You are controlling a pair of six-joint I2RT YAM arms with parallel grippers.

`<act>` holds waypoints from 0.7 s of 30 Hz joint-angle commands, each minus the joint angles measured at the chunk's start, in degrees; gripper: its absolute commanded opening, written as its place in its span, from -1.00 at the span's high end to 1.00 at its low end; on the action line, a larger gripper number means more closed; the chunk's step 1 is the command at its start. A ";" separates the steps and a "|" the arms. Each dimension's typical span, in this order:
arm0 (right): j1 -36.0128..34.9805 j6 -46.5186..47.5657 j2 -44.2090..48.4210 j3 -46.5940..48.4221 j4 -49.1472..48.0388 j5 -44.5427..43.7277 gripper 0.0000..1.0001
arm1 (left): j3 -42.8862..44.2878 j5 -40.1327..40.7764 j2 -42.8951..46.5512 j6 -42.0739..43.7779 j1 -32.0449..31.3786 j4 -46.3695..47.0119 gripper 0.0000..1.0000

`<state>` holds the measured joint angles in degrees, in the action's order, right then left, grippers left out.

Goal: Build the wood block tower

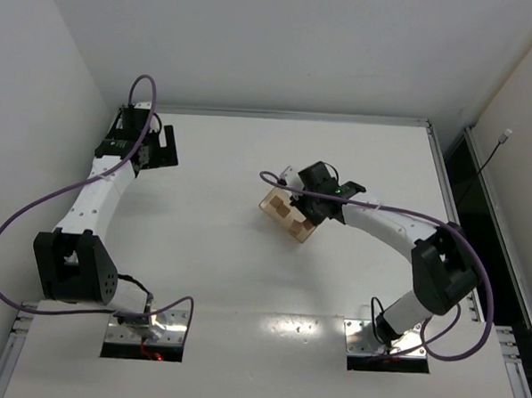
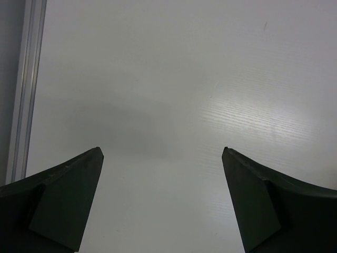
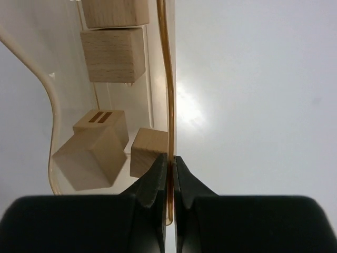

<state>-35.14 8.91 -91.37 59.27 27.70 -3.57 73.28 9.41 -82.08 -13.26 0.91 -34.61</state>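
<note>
Several light wood blocks lie loose inside a shallow tray [image 3: 166, 79] with thin amber-edged walls. One block [image 3: 102, 122] shows two dark slots, another [image 3: 149, 152] sits beside my fingers, and a third [image 3: 113, 54] lies farther in. My right gripper [image 3: 171, 158] is shut on the tray's side wall, one finger inside and one outside. From above, the tray [image 1: 275, 202] sits mid-table under the right gripper [image 1: 315, 200]. My left gripper [image 2: 162, 151] is open over bare table at the far left [image 1: 166, 146]. No tower is in view.
The white table [image 1: 244, 278] is walled at the back and on the left. A metal rail [image 2: 23, 89] runs along its left edge near the left gripper. Purple cables loop off both arms.
</note>
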 commanded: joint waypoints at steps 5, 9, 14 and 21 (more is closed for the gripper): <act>-2.39 1.01 0.68 1.64 -17.66 -30.12 1.00 | -0.50 6.85 0.17 -2.56 2.08 0.68 -0.91; -4.67 8.74 -3.71 0.24 -27.59 -41.94 1.00 | 0.02 6.33 0.17 -3.09 4.71 0.07 -0.91; -7.83 23.94 -6.44 -4.94 -47.45 -52.13 1.00 | 0.03 4.92 0.17 -3.09 7.27 -0.46 -0.91; -12.41 53.54 -11.09 -16.61 -87.24 -59.17 1.00 | 0.03 1.41 0.17 -3.62 10.25 -0.46 -0.91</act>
<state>-45.39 43.62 -101.03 45.78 -29.17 -55.09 72.86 12.97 -82.08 -15.77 9.91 -35.14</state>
